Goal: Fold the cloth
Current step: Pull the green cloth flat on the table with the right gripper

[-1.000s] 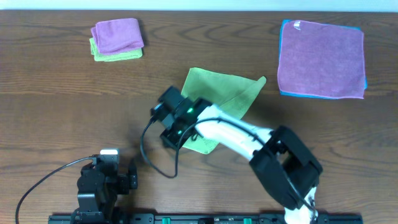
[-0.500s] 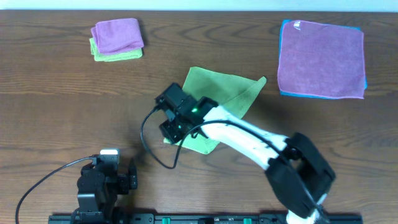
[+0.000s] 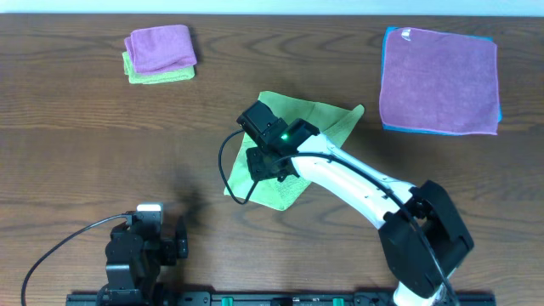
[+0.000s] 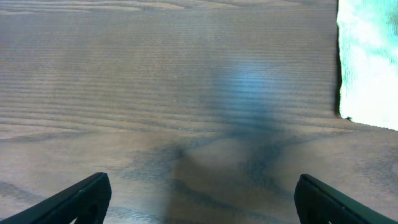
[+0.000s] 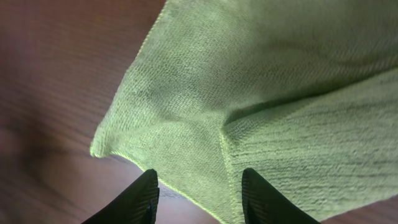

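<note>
The green cloth [image 3: 327, 127] lies in the middle of the table, with one part folded over along a diagonal edge. In the right wrist view the green cloth [image 5: 249, 81] fills most of the picture, with a raised fold seam and a corner at the left. My right gripper [image 5: 199, 199] is open just above the cloth's lower left part, fingers either side of the seam; it also shows in the overhead view [image 3: 262, 167]. My left gripper [image 4: 199, 202] is open over bare wood, parked at the front left [image 3: 170, 242]. A pale cloth edge [image 4: 370, 62] shows at its far right.
A small folded purple and green stack [image 3: 160, 53] lies at the back left. A flat purple cloth on a blue one [image 3: 438, 81] lies at the back right. A black cable [image 3: 228, 183] loops beside the green cloth's left edge.
My right gripper has moved right and a little back, from the cloth's left edge to over the cloth. The left arm has not moved.
</note>
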Controlling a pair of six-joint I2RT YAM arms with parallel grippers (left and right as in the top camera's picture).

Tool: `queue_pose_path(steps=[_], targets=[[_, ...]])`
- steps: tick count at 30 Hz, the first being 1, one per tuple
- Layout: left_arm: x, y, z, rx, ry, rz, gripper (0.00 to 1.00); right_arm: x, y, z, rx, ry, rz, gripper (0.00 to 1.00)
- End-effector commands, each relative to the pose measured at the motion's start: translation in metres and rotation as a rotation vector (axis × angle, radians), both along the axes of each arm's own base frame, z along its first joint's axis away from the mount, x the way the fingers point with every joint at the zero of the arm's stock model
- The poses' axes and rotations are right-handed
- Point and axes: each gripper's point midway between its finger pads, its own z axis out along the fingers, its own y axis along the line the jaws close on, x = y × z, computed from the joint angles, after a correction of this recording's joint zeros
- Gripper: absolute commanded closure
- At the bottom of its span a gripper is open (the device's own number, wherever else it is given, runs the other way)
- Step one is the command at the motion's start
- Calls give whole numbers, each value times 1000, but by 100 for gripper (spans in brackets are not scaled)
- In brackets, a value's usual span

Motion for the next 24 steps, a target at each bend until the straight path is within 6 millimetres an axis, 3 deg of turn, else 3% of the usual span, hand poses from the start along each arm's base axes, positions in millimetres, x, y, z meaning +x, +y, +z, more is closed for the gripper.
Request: queue_pose_path(steps=[1,9,24], targets=[[-1,3,-5,19,10,9,5,0,-9,-17,-34,46,-126,57],[-1,3,-5,19,10,9,5,-2,-16,-41,-96,82,-166,59],[-1,3,-5,19,10,9,5,18,-27,-56,-122,43,-215,64]])
